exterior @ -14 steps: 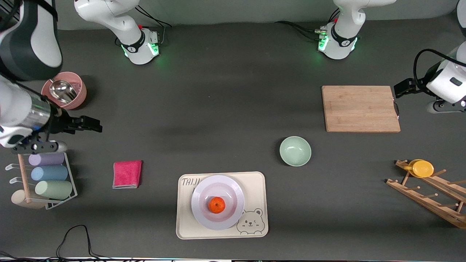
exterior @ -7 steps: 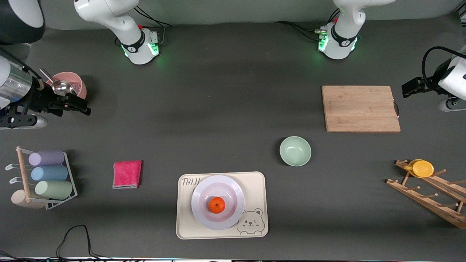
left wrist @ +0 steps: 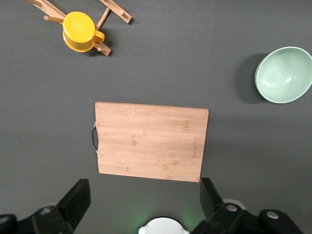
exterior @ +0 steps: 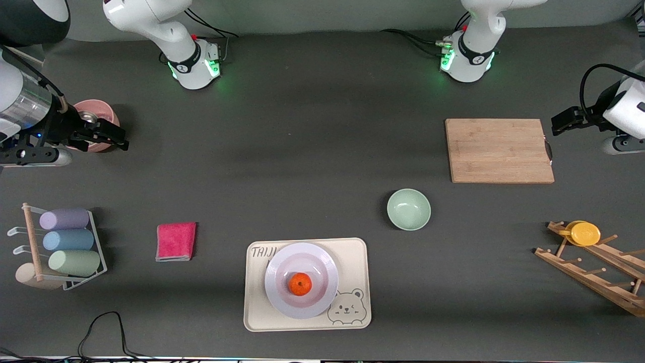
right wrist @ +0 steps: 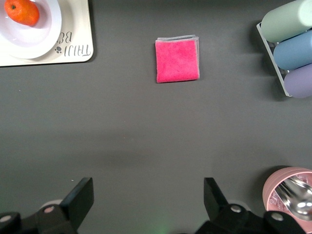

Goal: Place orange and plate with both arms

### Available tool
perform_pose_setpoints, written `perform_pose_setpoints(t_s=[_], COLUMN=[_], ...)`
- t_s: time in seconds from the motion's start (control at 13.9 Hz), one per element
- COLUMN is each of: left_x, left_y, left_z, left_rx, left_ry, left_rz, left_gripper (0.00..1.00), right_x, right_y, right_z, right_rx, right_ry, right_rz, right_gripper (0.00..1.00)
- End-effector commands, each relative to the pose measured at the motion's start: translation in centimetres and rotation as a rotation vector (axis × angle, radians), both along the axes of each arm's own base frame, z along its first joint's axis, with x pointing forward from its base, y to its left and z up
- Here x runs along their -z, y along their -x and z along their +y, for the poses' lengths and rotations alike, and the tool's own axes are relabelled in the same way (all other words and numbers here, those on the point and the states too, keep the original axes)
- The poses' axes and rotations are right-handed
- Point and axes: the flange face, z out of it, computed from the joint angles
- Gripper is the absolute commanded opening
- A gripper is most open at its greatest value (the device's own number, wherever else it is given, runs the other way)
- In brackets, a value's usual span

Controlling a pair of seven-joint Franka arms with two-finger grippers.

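The orange [exterior: 300, 284] is a small, round, bright fruit with a darker dimple at its top, and it sits in the shallow well of the plate [exterior: 276, 295], a glossy white round dish with a faint lavender tint and a wide rim. The plate rests on the cream tray [exterior: 352, 262], which lies close to the front camera about midway between the two ends of the table and bears a bear drawing at one corner and lettering at another; the plate covers part of that lettering. Toward the right arm's end, at about the same nearness, a folded pink cloth [exterior: 176, 241] lies flat, and a wire rack [exterior: 98, 252] holds four cylinders on their sides, lavender, blue, green and cream. Toward the left arm's end a wooden peg rack [exterior: 594, 275] carries a yellow cup [exterior: 583, 233] on one peg. A little farther from the camera than the tray, a pale-green bowl [exterior: 408, 209] stands empty. Farther again lies a bamboo cutting board [exterior: 499, 150] with nothing on it. At the right arm's end a pink bowl [exterior: 103, 108] holds a metal ladle [right wrist: 297, 194]. The right gripper [exterior: 108, 137] hangs over the table just beside the pink bowl, its jaws spread wide and empty. The left gripper [exterior: 567, 120] hangs over the table just off the cutting board's handle end, jaws likewise wide apart with nothing between them.
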Motion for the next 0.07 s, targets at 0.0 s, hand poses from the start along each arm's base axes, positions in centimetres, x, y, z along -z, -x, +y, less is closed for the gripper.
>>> perform_pose_setpoints(t_s=[0.0], left_x=[-0.88], left_y=[0.56], left_z=[-0.19], left_rx=[0.000], left_ry=[-0.001], left_rz=[-0.007], left_gripper=[1.00], right_x=[-0.49], right_y=[0.62], right_z=[-0.46], right_rx=[0.002], right_ry=[0.041], right_rz=[-0.014], right_gripper=[1.00])
